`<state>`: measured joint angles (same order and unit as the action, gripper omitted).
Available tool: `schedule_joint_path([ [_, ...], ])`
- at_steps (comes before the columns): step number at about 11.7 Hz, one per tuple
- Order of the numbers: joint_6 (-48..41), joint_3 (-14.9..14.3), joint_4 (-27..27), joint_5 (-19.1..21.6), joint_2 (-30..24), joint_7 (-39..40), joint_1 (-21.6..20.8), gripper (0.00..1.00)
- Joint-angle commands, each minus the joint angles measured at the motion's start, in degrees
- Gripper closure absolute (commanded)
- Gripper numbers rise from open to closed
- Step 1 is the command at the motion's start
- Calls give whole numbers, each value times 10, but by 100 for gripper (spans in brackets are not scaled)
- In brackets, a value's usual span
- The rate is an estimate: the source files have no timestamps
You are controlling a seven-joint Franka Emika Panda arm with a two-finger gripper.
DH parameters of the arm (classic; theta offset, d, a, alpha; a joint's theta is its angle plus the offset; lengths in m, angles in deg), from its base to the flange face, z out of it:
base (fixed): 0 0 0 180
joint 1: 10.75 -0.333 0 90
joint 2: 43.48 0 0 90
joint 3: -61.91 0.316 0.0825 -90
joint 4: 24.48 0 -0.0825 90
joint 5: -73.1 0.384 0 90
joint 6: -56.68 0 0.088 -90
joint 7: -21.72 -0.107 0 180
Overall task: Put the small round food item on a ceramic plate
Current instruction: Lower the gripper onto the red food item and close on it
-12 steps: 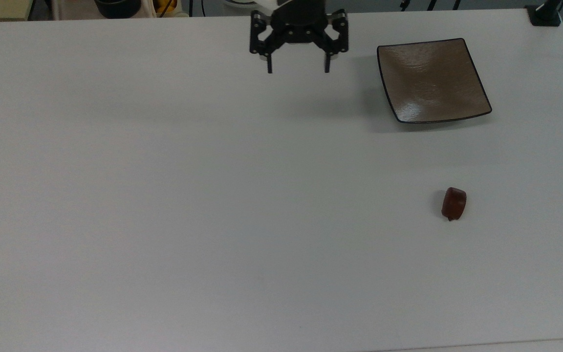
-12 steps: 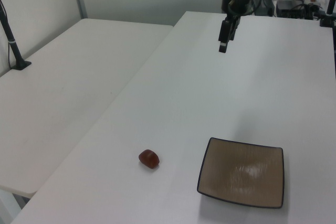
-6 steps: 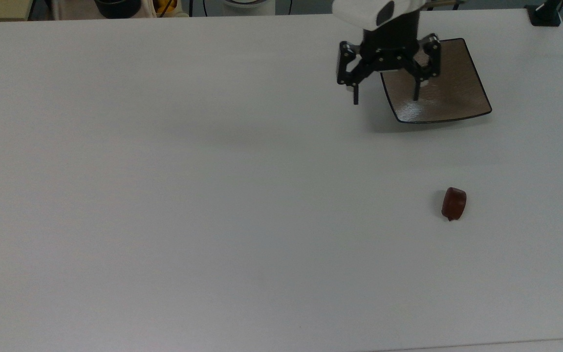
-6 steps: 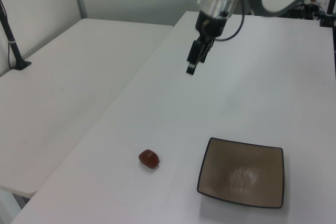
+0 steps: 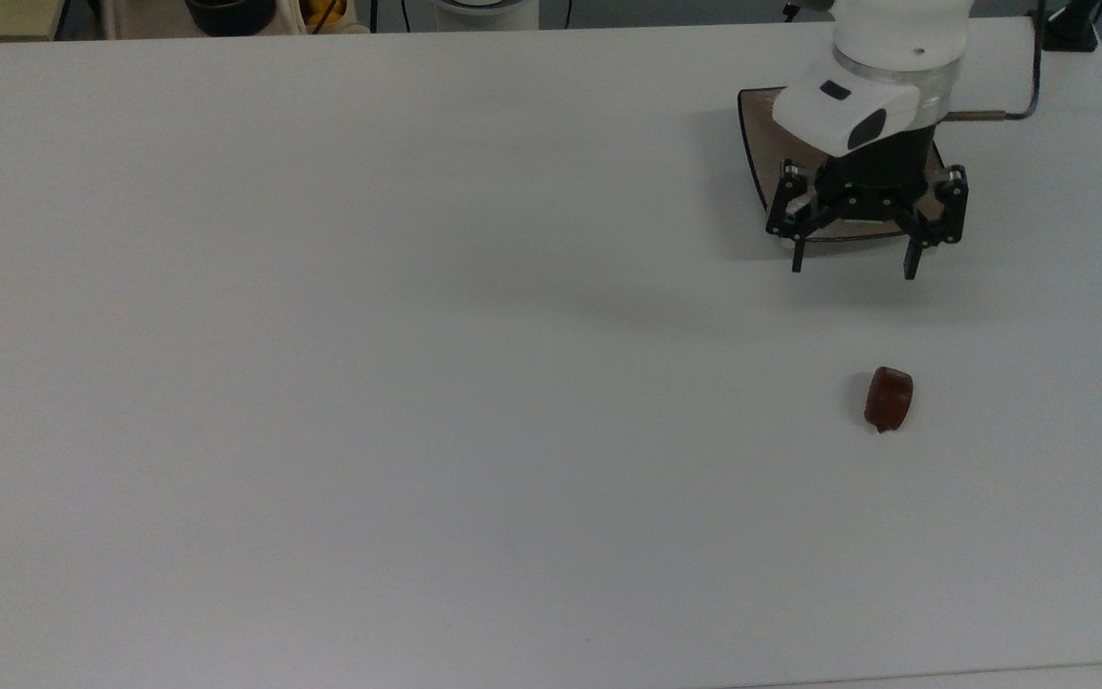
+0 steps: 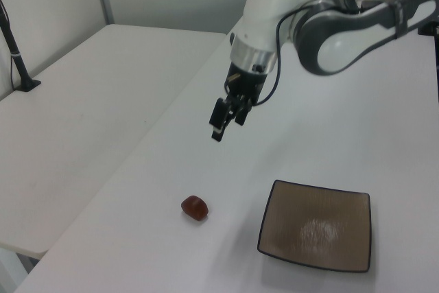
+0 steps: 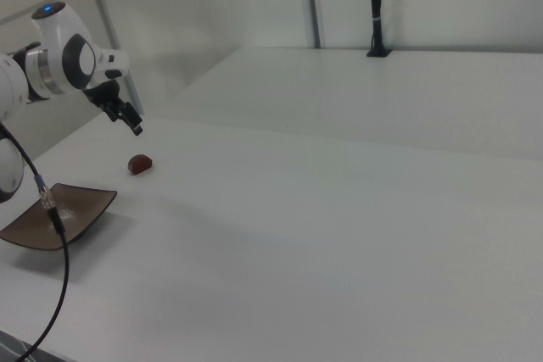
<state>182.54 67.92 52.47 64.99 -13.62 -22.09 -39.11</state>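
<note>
One gripper hangs above the table with its fingers spread wide and nothing between them. In the top view it sits over the plate's near edge, well apart from the lump, which lies lower in that picture and a little to the top view's right of the gripper's midpoint.

The step in hand, as I judge it, is the approach to the lump — no grasp has begun. To do it well, the gripper should travel until its midpoint stands over the lump, then descend with the fingers kept wide so one passes on each side. The lump is small, glossy and rounded (likely to squirt out if pinched off-centre), so I would close across its broadest part, low down near the table, and gently.

Going left to right in the left view: the lump rests on the table, the gripper hangs in the air above and to the right of it, and the plate lies to the lump's right, near but not touching.

The plate holds nothing — its dished centre shows bare in the left view, and in the right view the plate is likewise empty, with the lump on the table beyond it.
</note>
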Motion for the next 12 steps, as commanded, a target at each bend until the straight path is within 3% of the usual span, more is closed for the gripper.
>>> schedule_joint_path([
  [1, 58, -20, -60, -33, 73, -49, -29, 0],
  [5, 128, -50, -62, -38, 120, -67, -54, 0],
  [12, 158, -53, -98, -108, 178, -112, -73, 0],
])
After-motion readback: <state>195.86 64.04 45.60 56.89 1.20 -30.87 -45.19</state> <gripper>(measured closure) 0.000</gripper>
